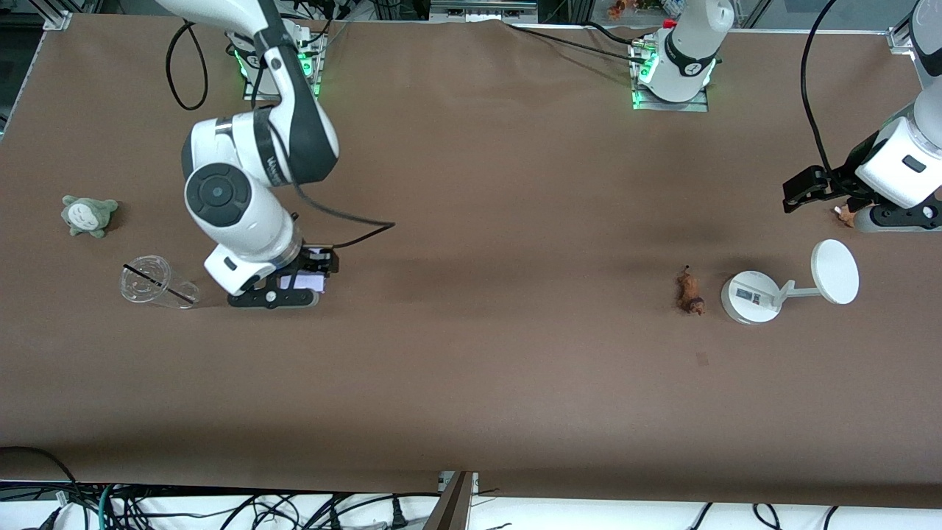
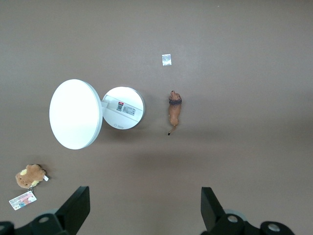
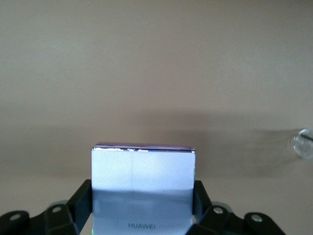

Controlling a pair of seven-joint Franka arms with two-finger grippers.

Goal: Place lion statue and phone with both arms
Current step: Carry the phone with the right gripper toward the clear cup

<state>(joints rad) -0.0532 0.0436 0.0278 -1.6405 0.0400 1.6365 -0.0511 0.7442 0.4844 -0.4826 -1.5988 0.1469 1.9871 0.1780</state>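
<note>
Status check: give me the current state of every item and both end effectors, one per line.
phone: gripped between the fingers of the right end effector, well above the table.
lion statue: lying free on the table beside the white stand.
left end effector: open, empty, up above the table.
clear cup: standing upright.
brown plush: lying untouched.

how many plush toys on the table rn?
2. A grey-green plush at the right arm's end, farther from the front camera than the clear cup; a brown plush with a tag card at the left arm's end, largely hidden in front view.
</note>
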